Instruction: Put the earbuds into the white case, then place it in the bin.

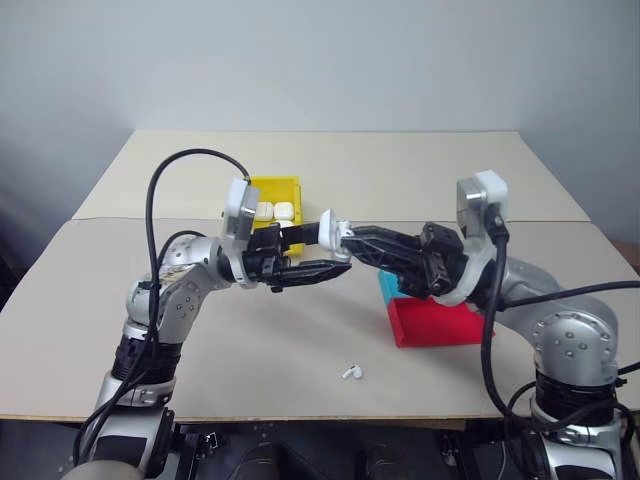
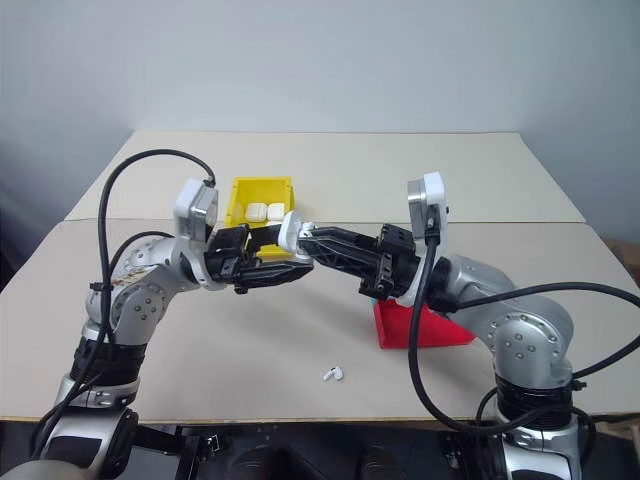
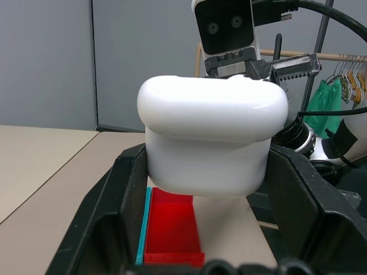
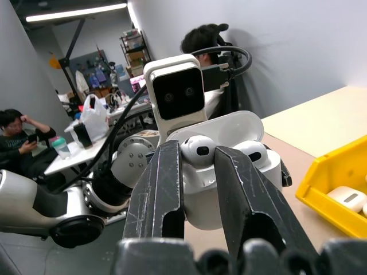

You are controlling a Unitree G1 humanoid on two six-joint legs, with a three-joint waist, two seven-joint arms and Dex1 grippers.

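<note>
My left gripper [image 1: 335, 252] is shut on the white case [image 1: 333, 234], holding it above the table with its lid flipped open [image 4: 229, 129]. My right gripper [image 4: 200, 156] meets it from the right, shut on one earbud [image 4: 198, 150] just at the case's open top. A second earbud [image 4: 252, 152] sits in the case beside it. Another earbud [image 1: 352, 372] lies loose on the table near the front edge. The yellow bin [image 1: 275, 187] stands behind the left gripper.
Inside the bin lie white cases [image 1: 275, 211]. A red tray [image 1: 435, 322] with a teal tray [image 1: 384, 286] behind it sits under my right arm. The right wrist view shows one person [image 4: 17, 129] seated at a desk and another [image 4: 200, 40] behind the left arm's camera.
</note>
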